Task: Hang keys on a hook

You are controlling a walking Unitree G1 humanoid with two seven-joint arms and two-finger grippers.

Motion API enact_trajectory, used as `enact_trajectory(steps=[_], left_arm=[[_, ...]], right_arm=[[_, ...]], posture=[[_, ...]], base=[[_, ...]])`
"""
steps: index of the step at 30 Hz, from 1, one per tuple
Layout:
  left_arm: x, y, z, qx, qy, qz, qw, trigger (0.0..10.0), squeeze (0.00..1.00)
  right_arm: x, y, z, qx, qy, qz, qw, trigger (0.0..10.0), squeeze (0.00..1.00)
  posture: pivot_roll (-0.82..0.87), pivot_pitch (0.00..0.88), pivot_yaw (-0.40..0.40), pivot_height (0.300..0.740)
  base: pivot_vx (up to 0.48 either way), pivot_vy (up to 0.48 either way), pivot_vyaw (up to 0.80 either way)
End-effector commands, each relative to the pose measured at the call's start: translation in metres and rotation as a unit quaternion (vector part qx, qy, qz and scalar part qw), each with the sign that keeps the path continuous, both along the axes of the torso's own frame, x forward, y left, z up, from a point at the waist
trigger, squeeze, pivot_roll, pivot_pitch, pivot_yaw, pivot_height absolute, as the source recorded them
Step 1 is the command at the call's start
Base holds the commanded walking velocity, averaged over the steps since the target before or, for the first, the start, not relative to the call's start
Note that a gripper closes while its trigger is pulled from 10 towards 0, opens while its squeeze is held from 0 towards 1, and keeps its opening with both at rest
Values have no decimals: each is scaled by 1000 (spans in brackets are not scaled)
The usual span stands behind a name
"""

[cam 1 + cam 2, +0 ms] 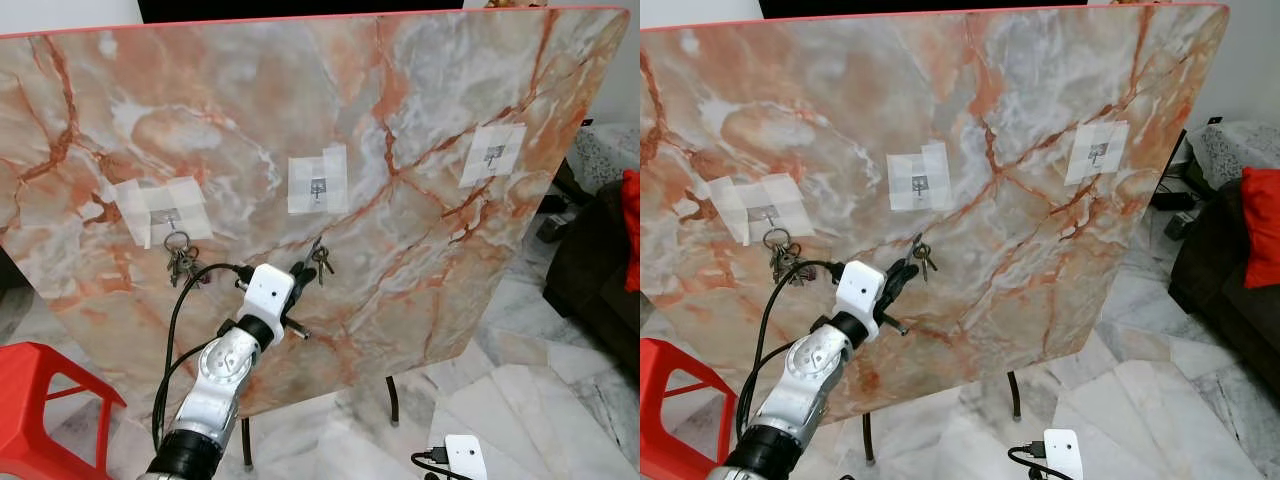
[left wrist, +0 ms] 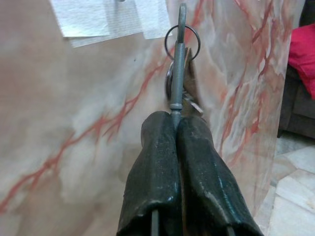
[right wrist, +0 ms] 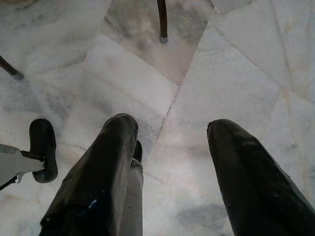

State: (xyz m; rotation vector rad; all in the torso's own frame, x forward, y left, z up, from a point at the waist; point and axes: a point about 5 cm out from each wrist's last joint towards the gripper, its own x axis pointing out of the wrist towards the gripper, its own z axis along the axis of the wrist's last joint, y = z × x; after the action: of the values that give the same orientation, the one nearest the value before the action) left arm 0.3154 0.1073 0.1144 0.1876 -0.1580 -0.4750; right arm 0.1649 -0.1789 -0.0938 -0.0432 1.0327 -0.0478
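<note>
Nearest to you, the left gripper [image 1: 303,270] is clenched on the keys [image 1: 320,259], its two black fingers [image 2: 162,162] pressed together around a grey shaft with the key ring [image 2: 182,41] standing up beyond the tips. Take the middle hook [image 1: 318,186] on the marble board [image 1: 420,250] as your mark: the keys hang below it and just beside the board's face, not yet on it. To do this step well, I judge you should lift the ring up toward that hook, keep the ring's plane turned so its opening faces the hook's tip, slide it over, lower until the hook takes the weight, and only then release. The ring looks small and the hook smaller, so go slowly.

The right gripper [image 3: 167,162] hangs idle low to the right of that hook, fingers spread apart and holding nothing, over the floor [image 3: 236,73].

To the left of the middle hook, a taped left hook [image 1: 172,213] already carries another key bunch [image 1: 180,258]; to its right, a taped right hook [image 1: 494,153] is bare. The board leans tilted on thin dark legs [image 1: 392,398] above pale marble tiles. A red stool [image 1: 45,400] stands low to the left, a dark sofa [image 1: 600,290] with a red cushion [image 1: 630,240] to the right.
</note>
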Motion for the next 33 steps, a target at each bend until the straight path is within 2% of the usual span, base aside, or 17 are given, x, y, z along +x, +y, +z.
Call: enact_trajectory(steps=[1,15,33], left_arm=[[5,-3,9,-4,-13,-6,1000,10000,0],[30,-9,32,1,-35,-3,999,10000,0],[43,-4,43,5,-56,30,998,10000,0]], right_arm=[[-3,-1,-1,-2,5,2,1000,10000,0],[-1,0,0,-3,1,4,1000,10000,0],[1,1,0,-2,-3,7,1000,10000,0]], posture=[[27,0,-46,740],[17,0,-38,740],[17,0,-37,740]], base=[[0,0,0],[0,0,0],[0,0,0]])
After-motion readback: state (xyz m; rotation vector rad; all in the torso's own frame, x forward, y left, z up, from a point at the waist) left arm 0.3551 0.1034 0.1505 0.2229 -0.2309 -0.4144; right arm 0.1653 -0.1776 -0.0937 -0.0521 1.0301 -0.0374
